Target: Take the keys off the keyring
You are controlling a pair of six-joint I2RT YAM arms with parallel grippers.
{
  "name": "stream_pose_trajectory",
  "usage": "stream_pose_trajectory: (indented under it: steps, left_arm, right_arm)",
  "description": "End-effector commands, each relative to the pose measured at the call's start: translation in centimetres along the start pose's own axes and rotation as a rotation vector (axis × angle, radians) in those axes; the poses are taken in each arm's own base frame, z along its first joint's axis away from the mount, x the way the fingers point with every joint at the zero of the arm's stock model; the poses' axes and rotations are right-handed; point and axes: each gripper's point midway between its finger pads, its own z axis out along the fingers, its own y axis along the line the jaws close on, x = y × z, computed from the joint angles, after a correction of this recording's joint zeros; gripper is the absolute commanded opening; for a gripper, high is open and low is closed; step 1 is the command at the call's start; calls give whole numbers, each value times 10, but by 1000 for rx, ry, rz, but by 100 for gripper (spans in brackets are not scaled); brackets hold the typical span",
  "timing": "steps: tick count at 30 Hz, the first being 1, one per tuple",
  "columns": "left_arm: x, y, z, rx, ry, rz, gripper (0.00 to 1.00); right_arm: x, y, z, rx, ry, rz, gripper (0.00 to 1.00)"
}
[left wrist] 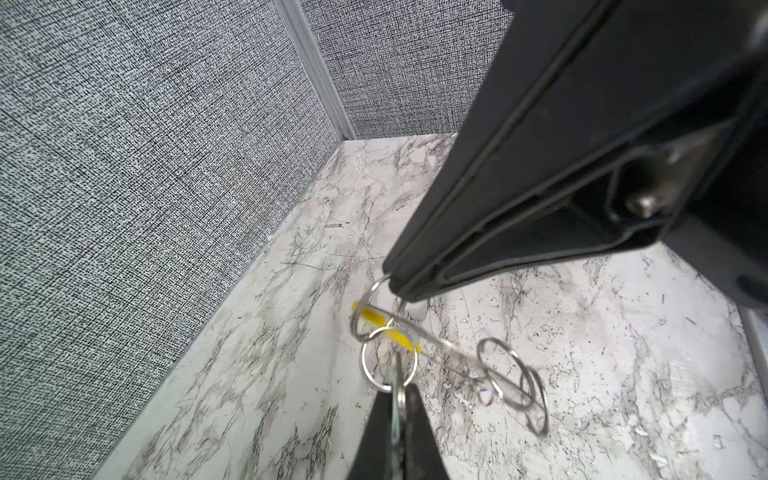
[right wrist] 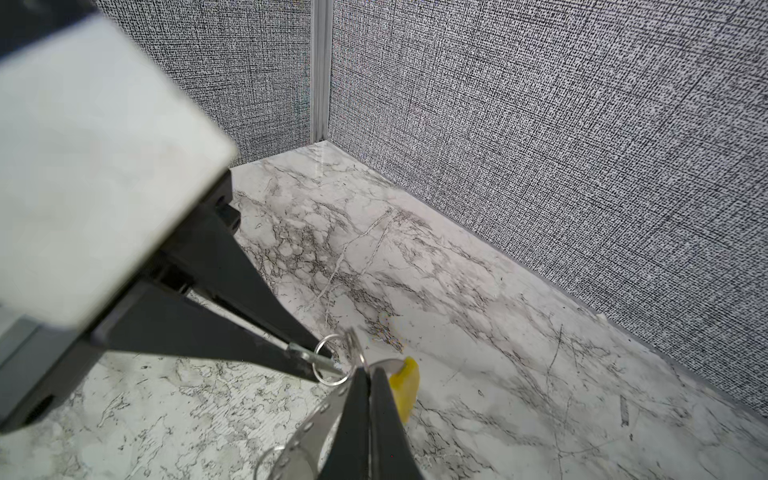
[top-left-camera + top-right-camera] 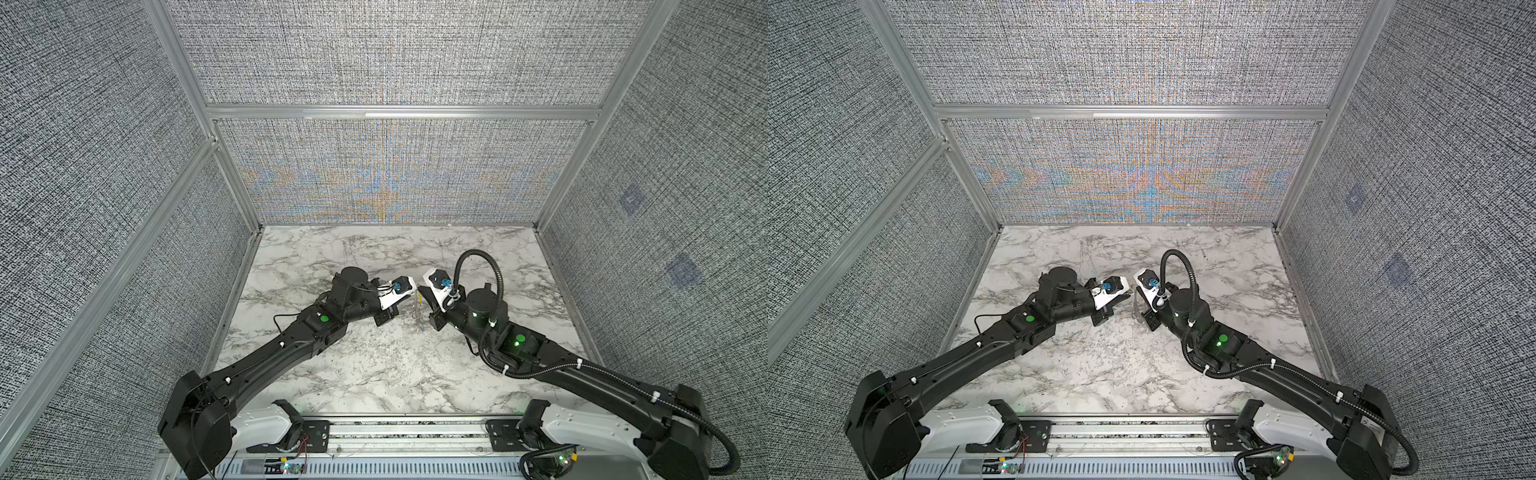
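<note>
– Black tapered fingers sit closest in the left wrist view. Whose are they?

– They belong to the left gripper (image 1: pixel 397 401). It has matte plastic wedges pressed together on a flat pale key (image 2: pixel 298 353). In the right wrist view the key's silvery blade pokes out from between the tips.

– And the shiny circle by it?

– That is a small split ring (image 1: pixel 362 359) of bright round wire. It passes through the key's head and, as far as I can tell, hooks onto the keyring (image 1: pixel 357 309).

– What is the keyring like?

– It is a thin grey hoop, far wider than the split ring, with a smooth yellow sleeve (image 1: pixel 376 318) curved along part of its rim. Two more wire rings (image 1: pixel 540 395) hang farther along it.

– Who holds the hoop?

– The right gripper (image 1: pixel 395 282) does. Its long dark fingers are closed flat against each other, nipping the hoop's rim just beside the yellow sleeve.

– So both pincers are closed on metal?

– Yes. One pinches the key and the other the hoop, and their tips are near each other but apart.

– Where is all this in the wide shots?

– In both top views it is just below the middle of the frame. The two white-capped wrists face each other there, with a fine grey line and a dab of yellow between them. Detail is too small there to make out the key.

– And the surroundings?

– There is a glossy tabletop (image 3: pixel 374 374) with a white marble pattern and grey veins. It is boxed in by coarse woven grey wall panels (image 3: pixel 104 166) set in ribbed aluminium rails (image 3: pixel 399 112). I cannot tell whether the lowest rings touch the marble.
</note>
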Motion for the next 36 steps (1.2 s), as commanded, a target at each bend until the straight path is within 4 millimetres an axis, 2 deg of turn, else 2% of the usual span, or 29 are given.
stream_pose_trajectory:
  steps: [1, 13, 22, 28, 36]
  left_arm:
    - [1, 1, -4, 4, 6, -6, 0]
    - [-3, 7, -8, -3, -12, -21, 0]
    - [-13, 14, -15, -11, -44, -24, 0]
    - [-16, 13, -16, 3, -42, 9, 0]
    - [-15, 9, -17, 38, -16, 54, 0]
  right_arm:
    - [-12, -9, -3, 47, -53, 25, 0]
    - [-10, -11, -4, 56, -50, 19, 0]
    - [-1, 1, -3, -7, -36, -4, 0]
    - [5, 9, -1, -51, -18, -32, 0]
    - [7, 7, 3, -47, -10, -29, 0]
